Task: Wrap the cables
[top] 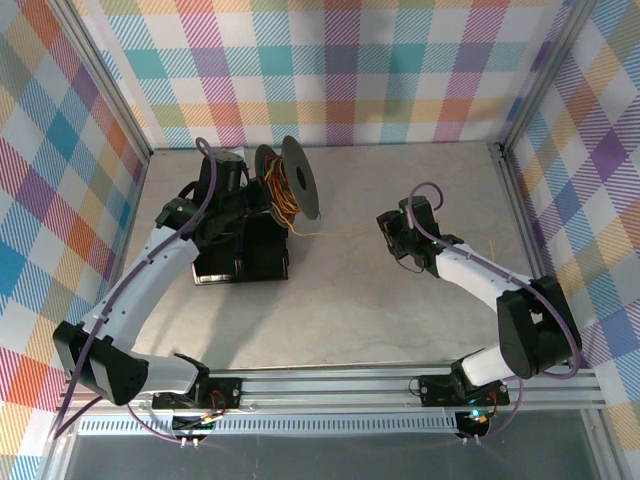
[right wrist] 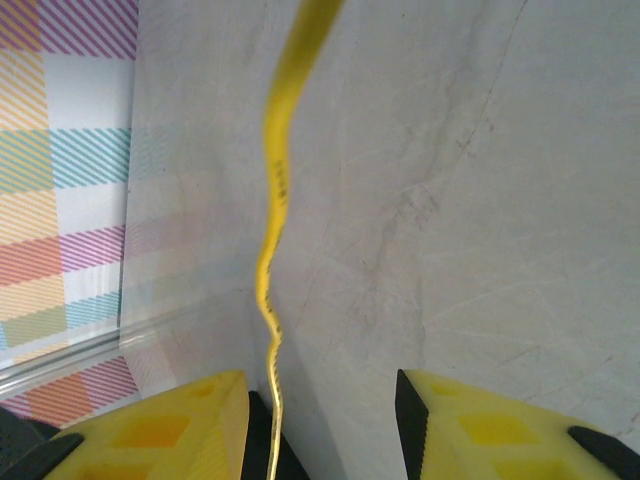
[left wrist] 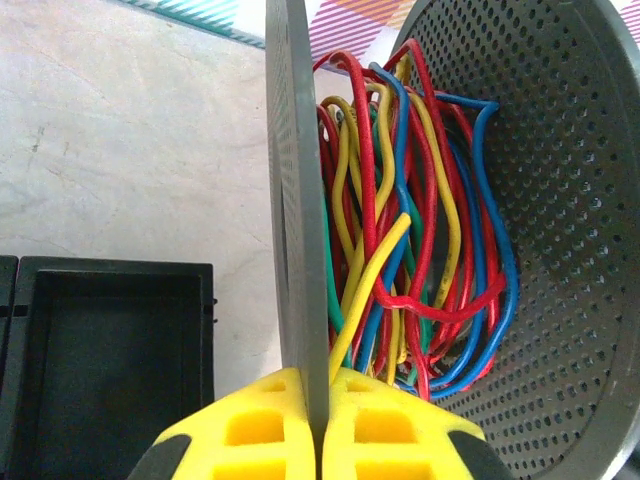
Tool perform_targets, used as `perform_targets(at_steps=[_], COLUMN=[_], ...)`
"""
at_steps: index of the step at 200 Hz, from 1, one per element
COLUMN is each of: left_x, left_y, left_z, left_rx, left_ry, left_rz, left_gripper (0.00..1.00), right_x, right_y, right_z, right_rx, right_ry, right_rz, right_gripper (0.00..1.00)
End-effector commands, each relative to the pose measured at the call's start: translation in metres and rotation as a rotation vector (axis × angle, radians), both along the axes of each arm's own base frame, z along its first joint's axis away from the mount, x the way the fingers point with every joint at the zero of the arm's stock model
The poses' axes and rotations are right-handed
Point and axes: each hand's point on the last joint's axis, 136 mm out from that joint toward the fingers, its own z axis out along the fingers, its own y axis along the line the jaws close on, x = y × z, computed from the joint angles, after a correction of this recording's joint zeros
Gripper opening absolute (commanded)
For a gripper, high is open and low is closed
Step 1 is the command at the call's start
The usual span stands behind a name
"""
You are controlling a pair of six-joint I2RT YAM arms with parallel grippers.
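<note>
Yellow wire (right wrist: pixel 272 200) leads right from the spool (top: pixel 295 180), lengthwise between the right gripper's (right wrist: pixel 320 420) half-parted jaws; left gripper (left wrist: pixel 320 430) clamps the flange (left wrist: pixel 293 200)

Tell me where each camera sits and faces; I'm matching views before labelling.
Top: above and behind, looking down at the table; left arm and right arm show.
Left wrist: on the left arm, facing the spool, which the left hand is shut on; cables wound inside.
Right wrist: on the right arm, facing along the yellow cable, between the open right hand's fingers.
Shared: top and right wrist both show the yellow cable; top and left wrist, the spool.
</note>
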Motion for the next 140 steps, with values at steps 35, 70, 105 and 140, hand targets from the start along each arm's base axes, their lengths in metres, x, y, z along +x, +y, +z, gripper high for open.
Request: perform_targets(at_steps=[35, 70, 105, 140], left_x=[-0.02, -0.034, -0.038, -0.03], left_y=[-0.011, -0.012, -0.01, -0.005], left_z=[0.066, 0.064, 0.056, 0.055], left_rx=[-0.136, -0.151, -0.141, -0.131], left_ry=[-0.168, -0.149, -0.13, -0.136], left_rz=[-0.075, -0.109, -0.104, -0.06], left_gripper=[0.0, 0.0, 0.0, 0.0], right_x=[0.017, 0.028, 0.039, 0.029], right_y=[-0.011, -0.015, -0.002, 0.026], right_z=[-0.01, -0.011, 0.016, 0.035], right_rx=[-0.01, -0.001, 0.068, 0.136], right_ry=[-0.002, -0.023, -0.179, -0.235], right_rz=[-0.019, -0.019, 0.063, 0.216], right_gripper=[0.45, 0.44, 0.47, 0.56])
